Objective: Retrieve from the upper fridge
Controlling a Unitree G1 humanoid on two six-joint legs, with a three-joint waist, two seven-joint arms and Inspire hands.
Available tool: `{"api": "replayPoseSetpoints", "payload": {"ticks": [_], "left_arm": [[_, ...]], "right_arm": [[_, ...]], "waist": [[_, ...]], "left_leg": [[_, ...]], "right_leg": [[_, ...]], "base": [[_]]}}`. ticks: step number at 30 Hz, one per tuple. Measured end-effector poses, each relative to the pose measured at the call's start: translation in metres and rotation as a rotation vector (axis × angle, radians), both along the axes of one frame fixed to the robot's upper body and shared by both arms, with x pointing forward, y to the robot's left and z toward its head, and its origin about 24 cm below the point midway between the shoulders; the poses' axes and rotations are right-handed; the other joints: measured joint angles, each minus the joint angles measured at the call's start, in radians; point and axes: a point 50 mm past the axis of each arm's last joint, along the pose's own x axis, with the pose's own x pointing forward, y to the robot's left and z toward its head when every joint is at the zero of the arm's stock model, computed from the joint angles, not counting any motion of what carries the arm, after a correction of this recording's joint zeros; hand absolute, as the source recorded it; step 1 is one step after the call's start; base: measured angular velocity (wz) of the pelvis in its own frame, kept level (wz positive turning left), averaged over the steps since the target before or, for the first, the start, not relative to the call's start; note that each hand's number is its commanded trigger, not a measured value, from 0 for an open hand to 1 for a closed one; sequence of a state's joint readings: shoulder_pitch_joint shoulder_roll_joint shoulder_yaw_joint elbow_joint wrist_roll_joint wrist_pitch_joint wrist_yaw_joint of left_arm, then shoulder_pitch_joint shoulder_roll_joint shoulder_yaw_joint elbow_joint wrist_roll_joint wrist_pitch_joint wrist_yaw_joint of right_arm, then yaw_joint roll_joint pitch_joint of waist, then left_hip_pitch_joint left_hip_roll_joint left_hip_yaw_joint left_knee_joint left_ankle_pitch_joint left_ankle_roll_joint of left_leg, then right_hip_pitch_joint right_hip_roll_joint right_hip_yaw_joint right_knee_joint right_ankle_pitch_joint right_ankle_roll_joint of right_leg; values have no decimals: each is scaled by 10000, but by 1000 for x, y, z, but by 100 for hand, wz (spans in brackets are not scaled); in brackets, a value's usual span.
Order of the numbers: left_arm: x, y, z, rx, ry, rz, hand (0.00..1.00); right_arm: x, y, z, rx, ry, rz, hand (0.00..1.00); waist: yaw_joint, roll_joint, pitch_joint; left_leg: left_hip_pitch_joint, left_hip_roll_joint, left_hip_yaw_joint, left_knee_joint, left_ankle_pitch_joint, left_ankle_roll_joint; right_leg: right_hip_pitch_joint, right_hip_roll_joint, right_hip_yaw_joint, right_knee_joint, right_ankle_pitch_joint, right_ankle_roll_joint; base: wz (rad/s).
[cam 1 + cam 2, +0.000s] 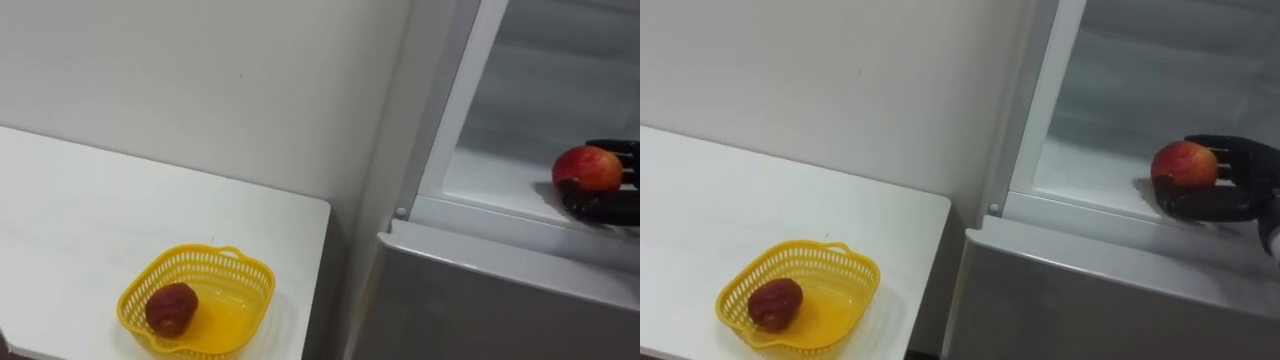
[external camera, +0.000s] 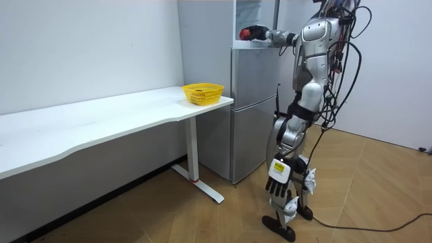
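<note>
A red-and-yellow apple [image 1: 588,168] [image 1: 1185,165] sits in my right hand [image 1: 605,205] [image 1: 1220,200], whose dark fingers curl round it from below and behind. Hand and apple hover just over the white floor of the open upper fridge compartment [image 1: 490,180], near its front lip. In the room view I stand facing the fridge [image 2: 253,108] with the right arm stretched out at chest height, the apple [image 2: 247,34] at its end. My left hand [image 2: 278,187] hangs by my leg, fingers relaxed.
A yellow plastic basket [image 1: 250,270] [image 1: 855,265] [image 2: 203,93] stands on the corner of the white table [image 1: 80,210] to the left of the fridge, with a dark red fruit [image 1: 172,308] in it. The lower fridge door [image 1: 480,300] is closed.
</note>
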State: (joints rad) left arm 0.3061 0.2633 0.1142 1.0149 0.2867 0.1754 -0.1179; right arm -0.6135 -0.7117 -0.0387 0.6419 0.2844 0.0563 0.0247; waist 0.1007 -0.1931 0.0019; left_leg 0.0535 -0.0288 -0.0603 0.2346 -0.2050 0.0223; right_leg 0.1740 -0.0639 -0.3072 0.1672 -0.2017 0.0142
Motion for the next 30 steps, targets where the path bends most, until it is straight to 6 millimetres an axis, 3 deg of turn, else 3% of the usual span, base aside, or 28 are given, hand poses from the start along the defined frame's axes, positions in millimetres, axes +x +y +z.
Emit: {"api": "replayPoseSetpoints", "payload": {"ticks": [10, 14, 16, 19, 24, 30], "left_arm": [[3, 1, 1, 304, -225, -85, 0], [7, 1, 1, 409, -337, -326, 0], [8, 0, 1, 372, -446, -364, 0], [9, -3, 0, 277, -493, -351, 0], [8, -5, -1, 165, -478, -316, 0], [11, -6, -2, 13, -581, -372, 0]], "right_arm": [[2, 18, 13, -176, -549, 723, 100], [3, 32, 19, -769, -770, 1127, 100], [-2, 44, 22, -1062, -1068, 1602, 100], [-11, 61, 26, -1447, -1489, 2393, 100], [-23, 88, 42, -2065, -2415, 3362, 100], [-45, 119, 61, -2791, -3703, 4466, 100]], "waist": [[-147, 34, 22], [-165, 88, 42], [-166, 131, 13], [-162, 256, 4], [-185, 543, -82], [-411, 821, -64]], "left_leg": [[24, 0, 42, -12, 2, 2], [48, 44, 181, -7, 0, 0], [-67, 58, 228, 3, -6, -9], [-103, 58, 283, 10, -9, -5], [-83, 148, 409, 29, -13, 1], [-135, 163, 493, 49, -14, 2]], "right_leg": [[-2, -11, 35, 6, -1, 1], [-23, -4, 57, 8, -1, 1], [-143, 2, 68, 33, 0, 0], [-174, -6, 85, 35, 1, -1], [-198, -2, 226, 40, 10, -16], [-270, 1, 287, 51, 37, -54]], "base": [[-1], [-9], [-8], [-3], [-4], [-5]]}}
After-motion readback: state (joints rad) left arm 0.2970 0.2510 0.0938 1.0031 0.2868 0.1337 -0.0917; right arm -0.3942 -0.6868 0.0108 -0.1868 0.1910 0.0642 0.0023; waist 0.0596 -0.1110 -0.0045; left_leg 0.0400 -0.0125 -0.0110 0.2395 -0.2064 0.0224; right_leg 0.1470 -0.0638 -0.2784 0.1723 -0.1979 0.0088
